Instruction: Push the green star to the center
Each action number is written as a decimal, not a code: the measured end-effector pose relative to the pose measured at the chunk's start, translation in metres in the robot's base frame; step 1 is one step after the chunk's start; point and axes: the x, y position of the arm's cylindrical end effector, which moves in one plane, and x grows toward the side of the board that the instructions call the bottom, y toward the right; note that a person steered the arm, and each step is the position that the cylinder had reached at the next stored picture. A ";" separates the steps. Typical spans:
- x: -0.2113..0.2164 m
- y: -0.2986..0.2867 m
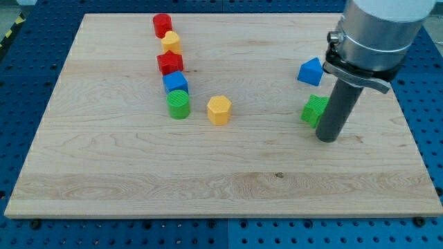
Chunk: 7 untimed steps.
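The green star (313,110) lies on the wooden board (221,180) at the view's right, partly hidden behind my rod. My tip (328,139) rests on the board just to the right of the star and slightly below it, touching or nearly touching it. The star is right of the board's middle.
A blue triangular block (311,72) lies just above the star. At the view's upper left stands a column: red cylinder (162,25), yellow block (172,41), red star (169,63), blue block (175,82), green cylinder (178,104). A yellow hexagon (219,110) lies near the middle.
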 end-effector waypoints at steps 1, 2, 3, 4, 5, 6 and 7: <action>-0.001 0.030; -0.014 0.048; -0.031 0.049; -0.043 0.048; -0.043 0.045; -0.043 0.028; -0.043 -0.005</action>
